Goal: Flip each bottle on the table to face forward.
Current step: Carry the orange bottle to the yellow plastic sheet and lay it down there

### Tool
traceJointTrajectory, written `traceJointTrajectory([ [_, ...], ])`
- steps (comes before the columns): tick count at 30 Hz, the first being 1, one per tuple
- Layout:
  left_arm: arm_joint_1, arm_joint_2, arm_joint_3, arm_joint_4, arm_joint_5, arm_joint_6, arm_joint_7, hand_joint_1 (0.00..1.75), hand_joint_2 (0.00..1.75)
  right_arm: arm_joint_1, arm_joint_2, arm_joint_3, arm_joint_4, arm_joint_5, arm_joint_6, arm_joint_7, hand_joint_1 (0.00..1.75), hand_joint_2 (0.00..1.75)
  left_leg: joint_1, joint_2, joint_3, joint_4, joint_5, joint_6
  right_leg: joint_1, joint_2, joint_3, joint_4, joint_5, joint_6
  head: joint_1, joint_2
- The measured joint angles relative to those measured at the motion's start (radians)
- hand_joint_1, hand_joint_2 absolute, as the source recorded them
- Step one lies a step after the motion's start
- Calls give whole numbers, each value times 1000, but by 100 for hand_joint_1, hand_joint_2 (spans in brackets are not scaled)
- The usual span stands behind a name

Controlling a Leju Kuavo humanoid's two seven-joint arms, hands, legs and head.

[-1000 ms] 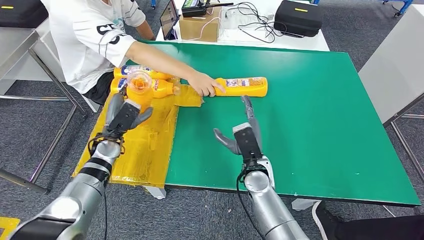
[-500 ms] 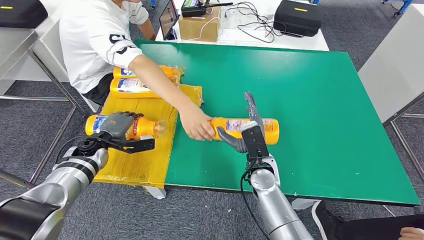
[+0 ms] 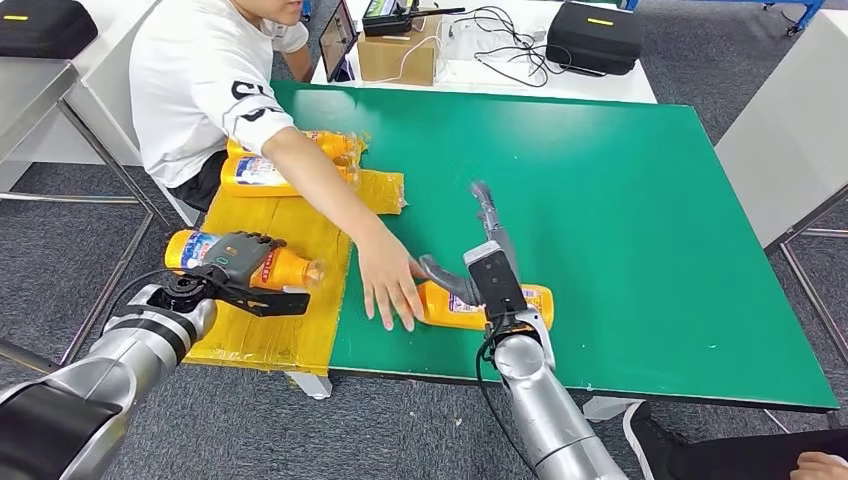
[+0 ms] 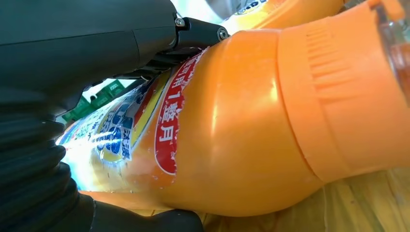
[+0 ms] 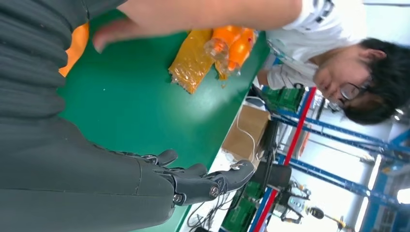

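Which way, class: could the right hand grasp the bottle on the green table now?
No: the right hand is open but high above the bottle, and the person's hand still rests on its cap end.

Over the last second the person's hand [image 3: 390,290] has drawn the orange bottle [image 3: 485,306] from mid-table to the near edge under the open right hand [image 3: 478,262], while the left hand [image 3: 238,262] carried its held bottle [image 3: 275,268] toward the plastic sheet's [image 3: 285,330] near end.

Cardboard box [image 3: 398,55], black case [image 3: 597,35]
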Motion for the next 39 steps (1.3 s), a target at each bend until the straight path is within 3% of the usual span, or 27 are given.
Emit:
traceJointTrajectory([
  [6, 4, -10, -6, 5, 20, 5, -15, 96, 175, -55, -16, 56, 120, 154, 16, 106, 0, 175, 0, 0, 3, 0, 0, 0, 0, 0, 3, 0, 0, 0, 0, 0],
  [9, 9, -16, -5, 5, 30, 10, -23, 18, 175, -75, -26, 75, 182, 191, 15, 123, 0, 175, 0, -1, 5, 0, 0, 0, 0, -1, 5, 0, 0, 0, 0, 0],
  [10, 10, -18, -5, 5, 32, 10, -24, 3, 175, -82, -29, 79, 198, 202, 15, 131, 0, 175, 0, -1, 5, 0, 0, 0, 0, -1, 6, 0, 0, 0, 0, 0],
  [24, 37, -31, 32, 5, 56, 62, -31, 0, 175, -149, -91, 111, 331, 387, 7, 233, 0, 175, -1, -2, 9, 0, 0, 0, -1, -2, 10, 0, 0, 0, 0, 0],
  [39, 47, -36, 59, 5, 58, 73, -35, 0, 175, -155, -125, 126, 342, 438, 34, 259, 0, 175, -1, -2, 10, 0, 0, 0, -1, -2, 11, 0, 0, 0, 0, 0],
])
